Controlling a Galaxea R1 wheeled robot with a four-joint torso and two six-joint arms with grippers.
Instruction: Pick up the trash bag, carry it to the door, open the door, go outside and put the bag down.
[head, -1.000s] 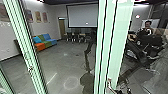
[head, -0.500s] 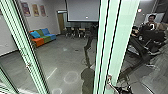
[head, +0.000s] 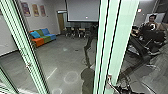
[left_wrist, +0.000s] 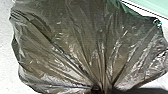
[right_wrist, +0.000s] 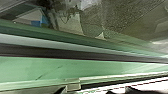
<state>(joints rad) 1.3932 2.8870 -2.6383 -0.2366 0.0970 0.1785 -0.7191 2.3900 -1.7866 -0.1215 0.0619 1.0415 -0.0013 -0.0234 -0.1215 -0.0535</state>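
Green post: it stands upright, slightly tilted, right of the middle of the head view, and is the landmark here (head: 113, 37).
Trash bag: dark, thin, shiny plastic (left_wrist: 62, 47), its folds drawn together into a narrow neck; a pale surface shows around it. Its place relative to the green post cannot be told.
Left end effector: holding the trash bag by its gathered neck (left_wrist: 100, 89).
Right end effector: low beside the green post, near the handle (head: 122, 89); whether it is wide or narrow cannot be told.
Handle: metal, low on the green post (head: 109, 79).
Second post: green, leaning, well left of the green post (head: 26, 50).
Sofa: blue, green and orange, between the two posts, deeper in the room (head: 45, 37).
Screen: pale, up just left of the green post (head: 82, 11).
Person: right of the green post, behind dark equipment (head: 152, 19) (head: 153, 35).
Floor: grey, left of the green post, with faint pale rings (head: 60, 57).Green post (head: 113, 37): upright, slightly tilted, right of the middle of the head view; the landmark for the rest.
Trash bag (left_wrist: 62, 47): dark, thin, shiny plastic, its many folds drawn together into a narrow neck, with a pale surface showing around it. Its place relative to the green post cannot be told.
Left end effector (left_wrist: 100, 89): holding the trash bag by its gathered neck.
Right end effector (head: 122, 89): low, just right of the green post and near its handle (head: 109, 79); whether it is wide or narrow cannot be told.
Second post (head: 26, 50): also green, leaning, well left of the green post.
Sofa (head: 45, 37): blue, green and orange, left of the green post and deeper in the room.
Screen (head: 82, 11): pale with a dark edge, high up and just left of the green post.
Person (head: 152, 19): right of the green post, beside dark equipment (head: 153, 35).
Floor (head: 60, 57): grey, left of the green post, marked with faint pale rings.
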